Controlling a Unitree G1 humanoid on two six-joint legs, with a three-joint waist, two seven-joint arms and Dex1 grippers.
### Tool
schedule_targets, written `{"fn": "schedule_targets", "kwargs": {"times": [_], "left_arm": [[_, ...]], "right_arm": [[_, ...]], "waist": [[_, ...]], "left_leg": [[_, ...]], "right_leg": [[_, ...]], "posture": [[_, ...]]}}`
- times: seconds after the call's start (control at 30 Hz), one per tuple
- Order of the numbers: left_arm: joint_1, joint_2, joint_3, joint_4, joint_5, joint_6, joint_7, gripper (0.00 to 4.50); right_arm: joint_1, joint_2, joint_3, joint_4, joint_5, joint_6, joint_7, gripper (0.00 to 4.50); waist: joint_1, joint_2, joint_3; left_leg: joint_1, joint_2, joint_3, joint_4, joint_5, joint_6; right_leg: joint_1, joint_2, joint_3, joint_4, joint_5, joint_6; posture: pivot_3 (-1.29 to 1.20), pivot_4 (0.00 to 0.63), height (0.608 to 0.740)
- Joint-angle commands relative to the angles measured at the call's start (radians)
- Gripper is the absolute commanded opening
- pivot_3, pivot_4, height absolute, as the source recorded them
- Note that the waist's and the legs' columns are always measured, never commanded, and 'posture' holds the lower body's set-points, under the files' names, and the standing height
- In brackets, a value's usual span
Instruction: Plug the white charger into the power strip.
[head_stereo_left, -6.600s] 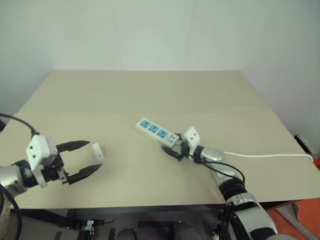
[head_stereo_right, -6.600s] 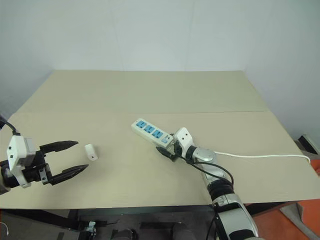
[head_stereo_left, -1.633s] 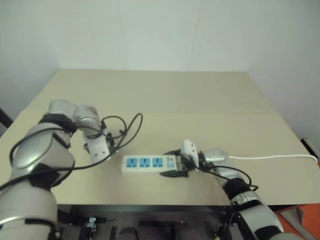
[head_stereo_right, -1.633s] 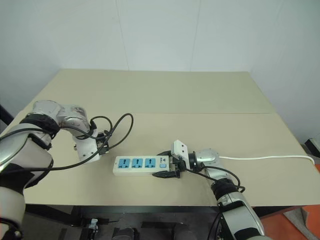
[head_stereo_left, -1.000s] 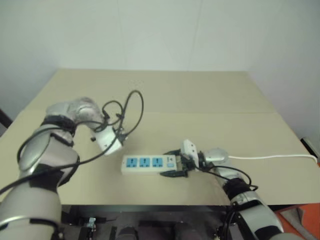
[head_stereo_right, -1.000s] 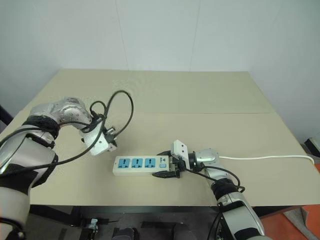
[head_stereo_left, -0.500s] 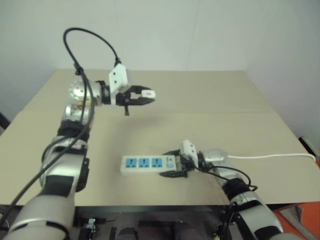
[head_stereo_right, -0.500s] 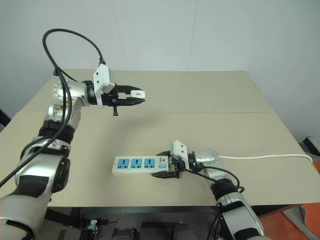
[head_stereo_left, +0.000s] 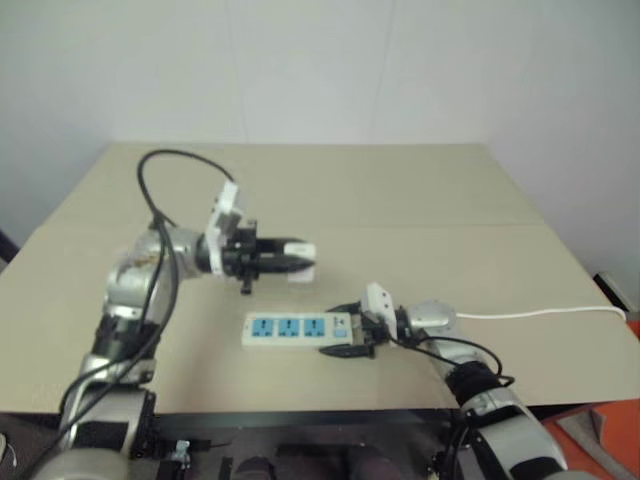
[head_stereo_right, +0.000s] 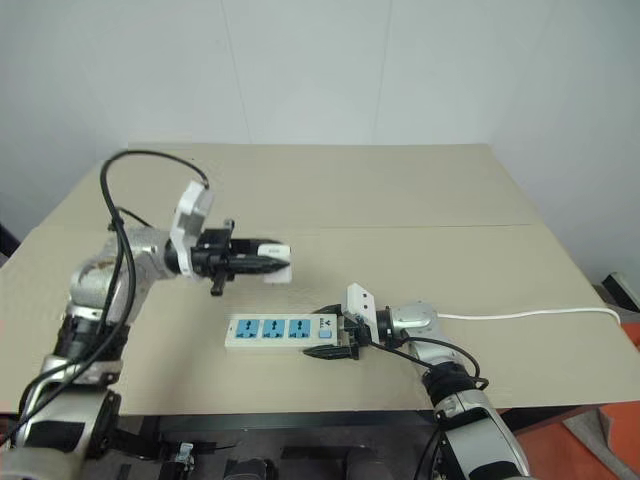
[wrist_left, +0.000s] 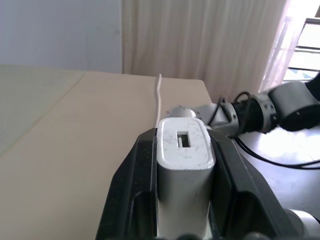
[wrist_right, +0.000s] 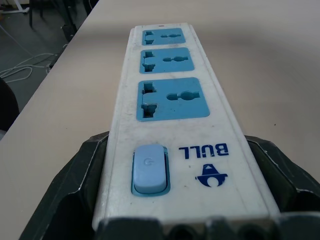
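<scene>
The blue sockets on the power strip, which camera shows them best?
The right wrist view: the power strip lies close up between the right gripper fingers, all three sockets and the switch plain. Both eye views show it small on the table.

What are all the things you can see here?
white charger: one, white, held in the air above the table, beyond the strip.
power strip: one, white with three blue sockets, lying flat on the table near its front edge.
cord: one, thin, white, trailing off to the right.
table: one, tan.
left gripper: black fingers, shut on the charger.
right gripper: black fingers, clamped on the strip's switch end.
</scene>
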Motion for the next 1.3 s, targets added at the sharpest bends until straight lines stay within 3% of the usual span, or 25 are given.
{"fn": "schedule_targets", "kwargs": {"times": [0.03, 0.4, 1.3], "left_arm": [[0.041, -0.014, -0.007, -0.065, -0.002, -0.076, -0.014, 1.03], [0.144, -0.051, -0.091, -0.012, 0.076, -0.225, -0.048, 1.03], [0.127, -0.133, -0.151, 0.168, 0.212, -0.405, 0.002, 1.03]], "right_arm": [[0.006, -0.001, 0.007, -0.003, -0.012, 0.001, -0.002, 3.43], [0.006, 0.003, 0.011, 0.002, -0.013, -0.001, -0.002, 3.43], [0.015, 0.006, 0.009, -0.009, -0.009, 0.002, -0.008, 3.43]], "waist": [[-0.001, 0.0, 0.0], [-0.002, 0.0, 0.0], [-0.002, 0.0, 0.0]], "left_leg": [[0.0, 0.0, 0.0, 0.0, 0.0, 0.0], [0.001, 0.0, 0.0, 0.0, 0.0, 0.0], [0.001, 0.0, 0.001, -0.001, 0.0, 0.0]], "right_leg": [[0.0, 0.0, 0.0, 0.0, 0.0, 0.0], [0.001, 0.0, 0.001, -0.001, 0.0, 0.0], [0.002, 0.0, 0.001, -0.002, 0.0, 0.0]], "posture": [[0.0, 0.15, 0.74], [0.0, 0.15, 0.74], [0.0, 0.15, 0.74]]}}
